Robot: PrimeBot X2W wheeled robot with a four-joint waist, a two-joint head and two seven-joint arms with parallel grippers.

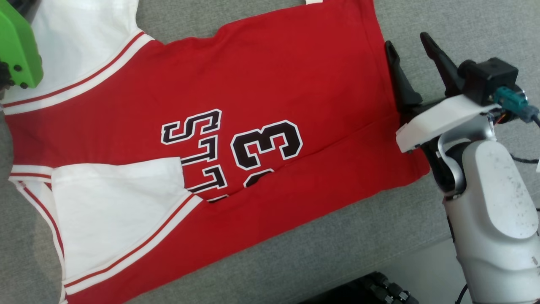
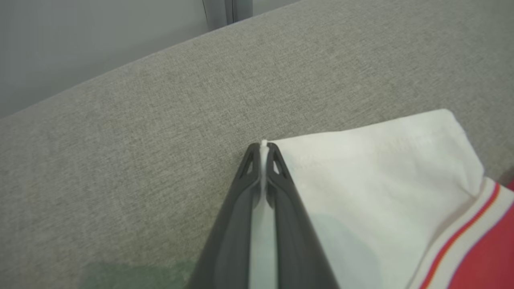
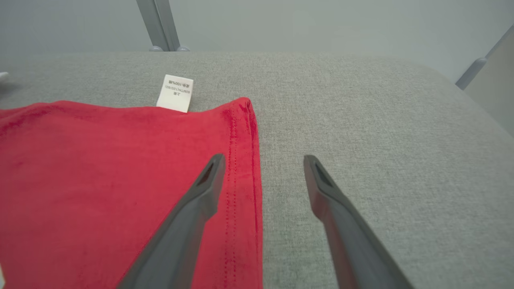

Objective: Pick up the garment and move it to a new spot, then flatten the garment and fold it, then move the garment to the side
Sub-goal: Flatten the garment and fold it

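- Right tool [image 1: 406, 39]: two long, dark, tapering fingers, with a triangular cut-out near each tip.
- White plate [image 1: 438, 118] at its base, carrying a black camera block [image 1: 491, 80] and a teal connector [image 1: 511, 98].
- Forearm [image 1: 493, 202]: pale grey, rounded, speckled with dark marks.
- Left tool [image 2: 262, 146]: the same dark fingers.
- Green housing [image 1: 17, 46] at far left, with black screws.

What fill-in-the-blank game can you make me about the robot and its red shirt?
1. The left gripper is shut on the ____ sleeve of the garment.
2. The right gripper is ____, with one finger on each side of the red hem.
3. The fabric surface under the garment is ____.

Missing words: white; open; grey.
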